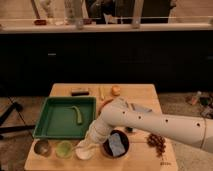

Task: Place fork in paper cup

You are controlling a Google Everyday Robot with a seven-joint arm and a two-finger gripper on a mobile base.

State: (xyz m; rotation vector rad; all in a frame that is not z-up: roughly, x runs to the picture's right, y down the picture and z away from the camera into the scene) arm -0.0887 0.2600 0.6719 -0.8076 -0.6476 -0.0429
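Along the near edge of the wooden worktop (pixel 145 92), camera view: the small round white paper cup (pixel 83 152) stands between a light green cup (pixel 64 148) and a dark round bowl (pixel 116 146). The gripper (pixel 89 141) hangs over the paper cup; its state cannot be told, and no fork is discernible. Advisable: descend vertically, centred within the rim, before releasing.

White hand (pixel 88 142) at white paper cup (pixel 83 153)

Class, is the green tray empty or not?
Not empty: one curved green item lies in the tray. The tool is down at the paper cup, in front of the tray.
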